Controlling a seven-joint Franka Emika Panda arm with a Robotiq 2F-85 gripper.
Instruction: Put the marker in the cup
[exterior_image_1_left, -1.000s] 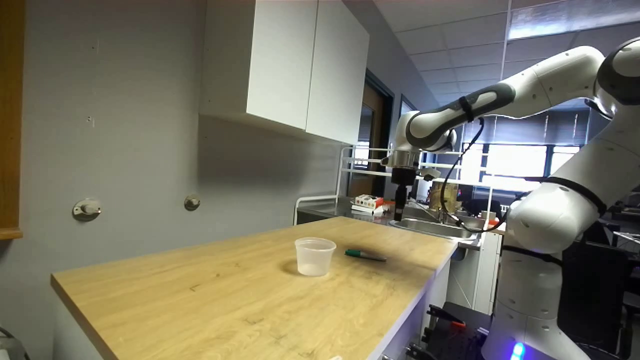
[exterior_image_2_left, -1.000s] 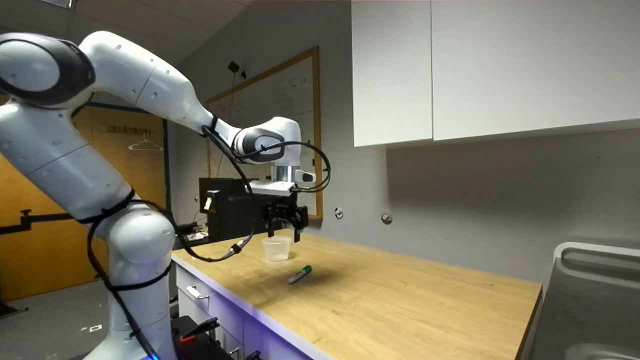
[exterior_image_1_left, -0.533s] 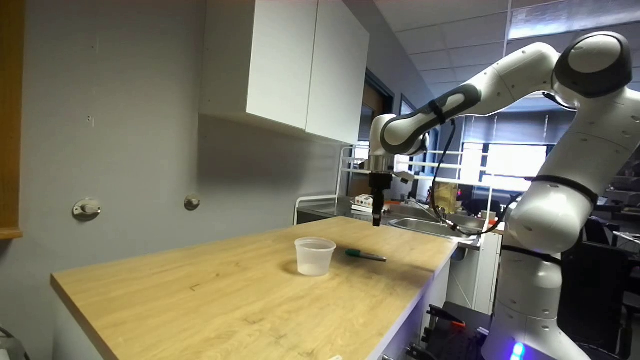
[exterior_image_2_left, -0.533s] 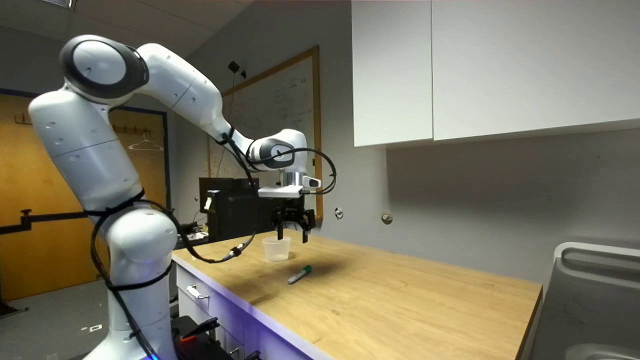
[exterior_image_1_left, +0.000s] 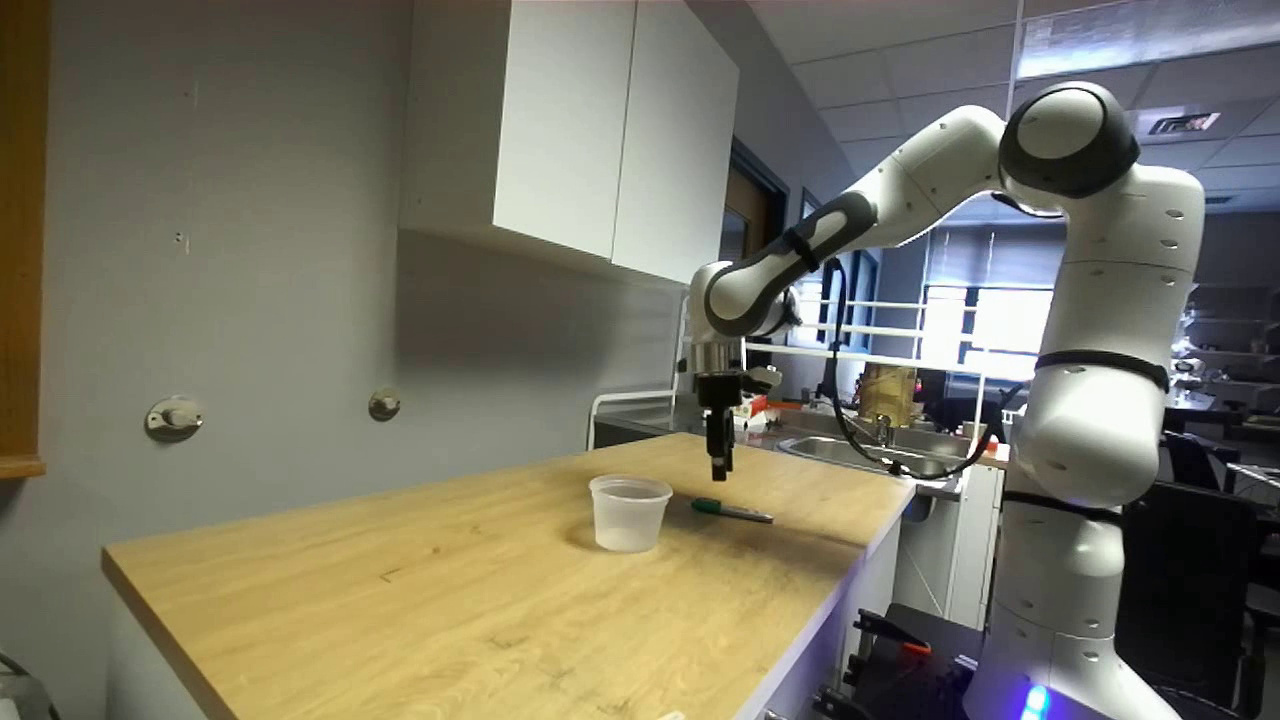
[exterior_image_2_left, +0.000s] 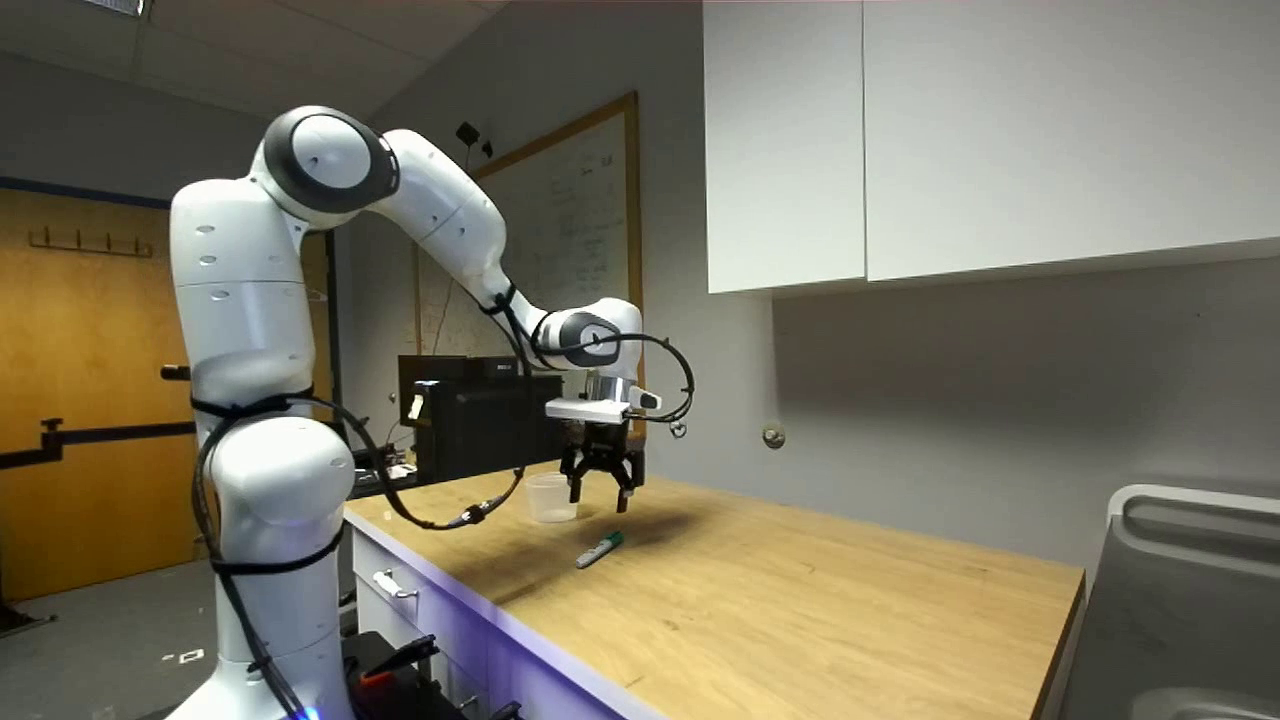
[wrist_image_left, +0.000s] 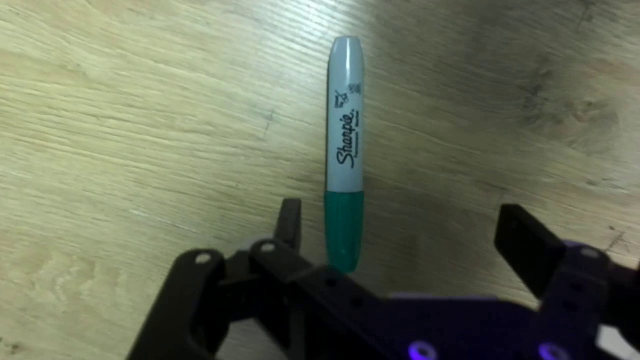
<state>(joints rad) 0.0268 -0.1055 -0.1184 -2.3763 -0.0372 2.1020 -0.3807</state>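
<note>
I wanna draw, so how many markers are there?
1. The green-capped marker lies on the counter, beside but apart from the cup and below the open hand. More could be hidden inside the cabinet.

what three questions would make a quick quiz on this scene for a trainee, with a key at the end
1. Pick one. The cap of the marker is:
a) red
b) green
c) yellow

2. True or false: the cup stands upright on the counter, with the marker outside it.

3. Fill in one word: the hand over the counter is ____, holding nothing.

Key: 1 b; 2 true; 3 open.
</note>
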